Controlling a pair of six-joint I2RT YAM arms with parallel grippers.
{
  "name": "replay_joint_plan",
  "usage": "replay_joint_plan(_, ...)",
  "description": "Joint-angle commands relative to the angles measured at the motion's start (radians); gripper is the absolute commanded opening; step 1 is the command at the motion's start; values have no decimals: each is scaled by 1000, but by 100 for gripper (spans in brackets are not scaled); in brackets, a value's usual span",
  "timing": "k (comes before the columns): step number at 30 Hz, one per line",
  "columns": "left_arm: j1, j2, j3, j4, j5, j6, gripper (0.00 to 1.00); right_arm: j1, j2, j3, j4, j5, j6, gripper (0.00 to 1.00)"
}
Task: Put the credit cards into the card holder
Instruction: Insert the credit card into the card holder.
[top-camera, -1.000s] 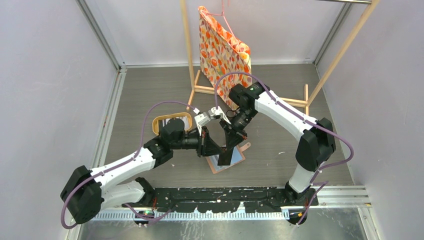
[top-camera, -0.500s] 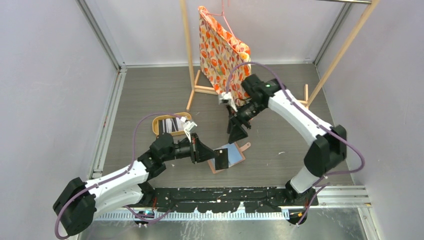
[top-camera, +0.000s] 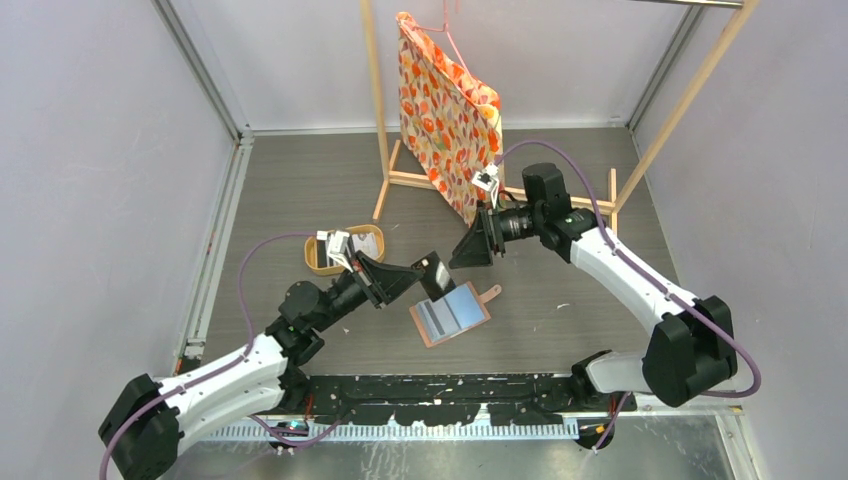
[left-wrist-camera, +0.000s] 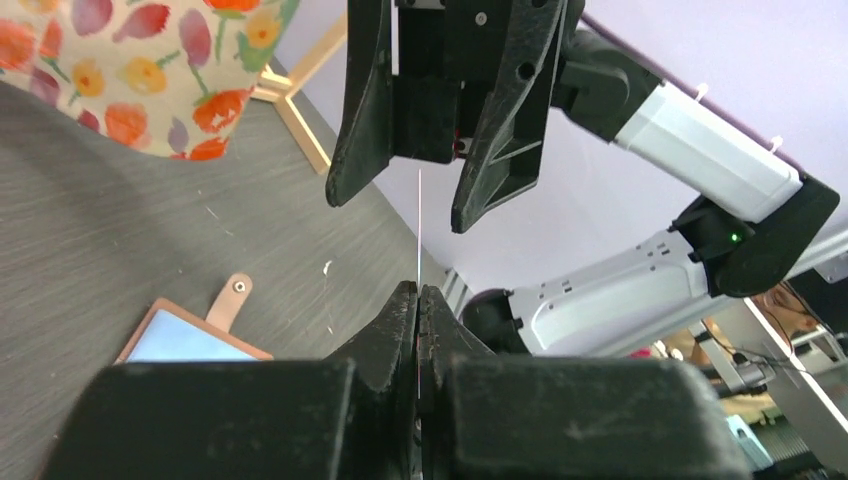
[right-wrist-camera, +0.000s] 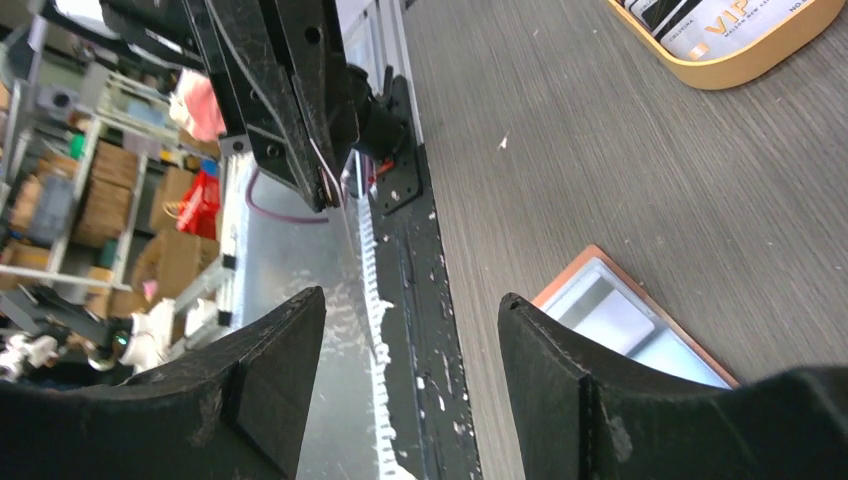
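Dark credit card (top-camera: 433, 268) pinched in left gripper (top-camera: 418, 274), top view; hangs over table (top-camera: 300, 180), near card holder (top-camera: 452, 314), clear of it. Holder open flat, grey-blue inside up. Right gripper (top-camera: 468, 251) close by, jaws spread, nothing held. More cards in wooden tray (top-camera: 311, 256). Left wrist: shows own fingers clamped tight on card, seen edge-on; right gripper facing it, jaws wide, not closed on card. Right wrist: shows own jaws parted, empty; holder on table below, tray far off.
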Motion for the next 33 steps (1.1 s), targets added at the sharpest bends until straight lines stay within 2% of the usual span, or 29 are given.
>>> replay_joint_plan(1,-1,12,45,103,-91,-9,0,7,-6,-11,281,-32,256,68)
replay_joint_plan(7,-1,73,70,152,-88,-14,0,41,7,-17,309,-47,306,64)
replay_joint_plan(19,-1,51,56,200,-157,-29,0,61,12,-9,310,-61,308,43)
replay_joint_plan(22,-1,50,56,201,-157,-34,0,62,13,-12,345,-59,328,33)
replay_joint_plan(26,-1,53,54,201,-150,-37,0,65,14,-11,370,-66,353,3)
replay_joint_plan(29,-1,49,60,182,-141,-28,0,64,7,-8,358,-83,329,1)
replay_joint_plan(30,0,42,68,131,-128,-18,5,60,4,-2,312,-95,279,1)
replay_joint_plan(31,0,16,89,35,-118,4,23,53,0,15,221,-105,185,1)
replay_joint_plan(32,-1,-6,119,-94,-112,19,35,45,-3,23,132,-108,93,1)
replay_joint_plan(33,-1,-37,155,-254,-110,56,55,35,-3,27,68,-103,14,1)
